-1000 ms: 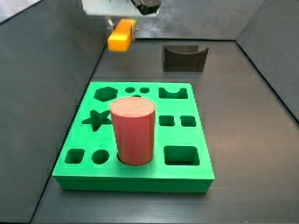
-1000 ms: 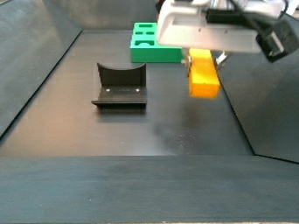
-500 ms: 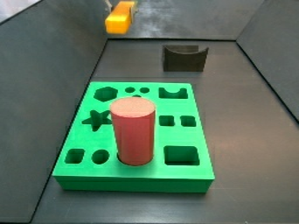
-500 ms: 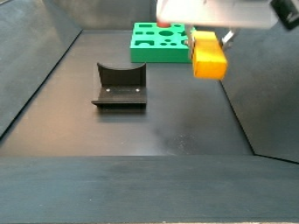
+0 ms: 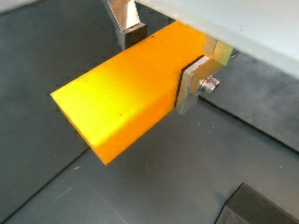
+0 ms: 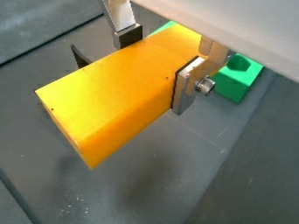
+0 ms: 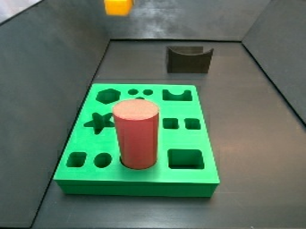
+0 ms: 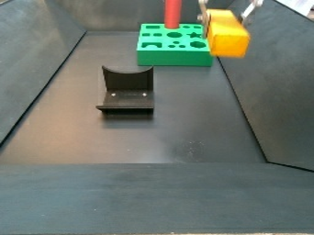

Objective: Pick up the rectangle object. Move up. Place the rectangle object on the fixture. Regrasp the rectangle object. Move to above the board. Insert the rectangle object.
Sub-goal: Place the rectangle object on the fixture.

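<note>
1. While the gripper (image 5: 163, 59) hangs high above the floor, its two fingers (image 6: 188, 84) clamp one rectangle object (image 5: 126, 90) (image 6: 114, 94) (image 8: 227, 35).
2. One fixture (image 8: 125, 90) (image 7: 188, 59) stands on the floor, empty.
3. One board (image 7: 140, 134) (image 8: 178, 46) carries one red cylinder (image 7: 135, 134).

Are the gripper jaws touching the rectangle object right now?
Touching. In both wrist views the gripper has its jaws pressed flat against opposite sides of the rectangle object, with no gap, holding it clear of the floor.
</note>
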{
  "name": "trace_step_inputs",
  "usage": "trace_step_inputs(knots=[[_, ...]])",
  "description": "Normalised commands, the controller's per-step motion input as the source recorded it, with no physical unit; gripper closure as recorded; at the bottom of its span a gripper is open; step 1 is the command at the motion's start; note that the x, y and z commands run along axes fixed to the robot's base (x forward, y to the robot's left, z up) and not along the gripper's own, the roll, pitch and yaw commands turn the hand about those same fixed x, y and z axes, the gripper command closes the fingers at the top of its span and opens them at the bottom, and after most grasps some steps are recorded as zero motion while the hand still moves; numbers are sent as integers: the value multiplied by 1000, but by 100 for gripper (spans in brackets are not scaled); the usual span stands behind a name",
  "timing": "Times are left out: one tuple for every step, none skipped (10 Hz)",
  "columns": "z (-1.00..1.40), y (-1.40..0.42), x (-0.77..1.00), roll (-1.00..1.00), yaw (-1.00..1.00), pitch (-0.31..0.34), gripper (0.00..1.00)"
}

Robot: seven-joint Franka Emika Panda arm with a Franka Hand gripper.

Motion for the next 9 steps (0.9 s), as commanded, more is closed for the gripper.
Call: trace_step_inputs(knots=[[15, -325, 1000, -371, 402, 240, 100], [-12, -308, 1000, -324, 354, 253, 100], [-1, -263, 1000, -224, 264, 246, 100], [4, -239, 1000, -167, 175, 222, 100], [0, -216, 1000, -125, 113, 187, 100], [1, -187, 1000, -95, 59, 152, 100], [4, -174, 1000, -85, 44, 149, 100], [3, -143, 1000, -55, 24, 135, 100], [6, -130, 1000, -45, 20, 136, 100]])
